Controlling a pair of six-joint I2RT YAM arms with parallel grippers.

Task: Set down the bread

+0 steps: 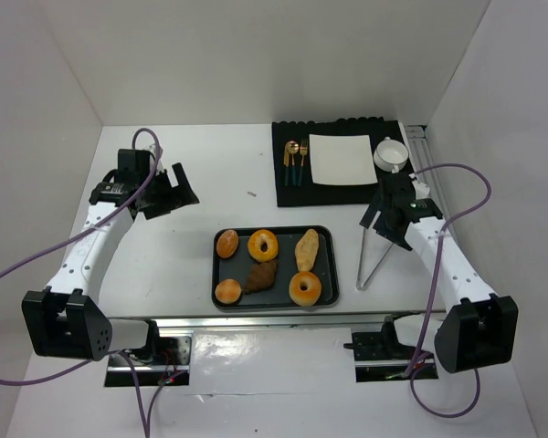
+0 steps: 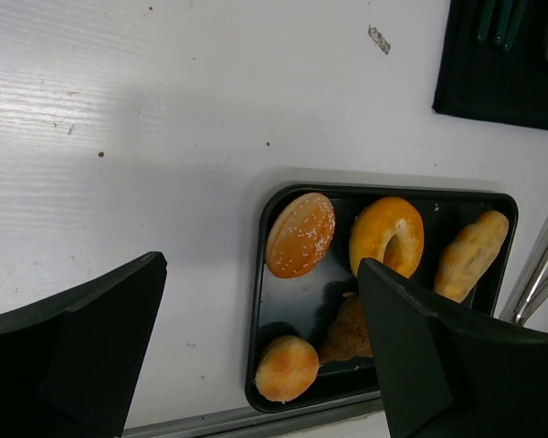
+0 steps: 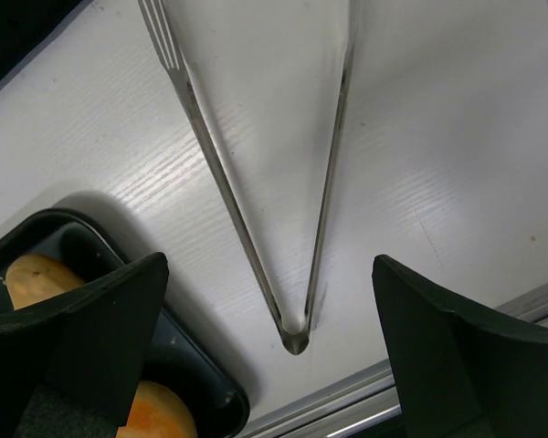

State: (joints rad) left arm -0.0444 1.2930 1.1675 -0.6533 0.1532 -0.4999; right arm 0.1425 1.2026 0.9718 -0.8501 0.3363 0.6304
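Note:
A black tray near the table's front holds several breads: a sesame bun, a ring bread, a long roll, a brown croissant, a small round bun and a second ring. My left gripper is open and empty, up and left of the tray. My right gripper is open and empty above metal tongs, which lie right of the tray. In the right wrist view the tongs' hinge lies between my fingers.
A black mat at the back carries a white plate and gold cutlery. A white cup stands at its right end. White walls close in on both sides. A metal rail runs along the front edge.

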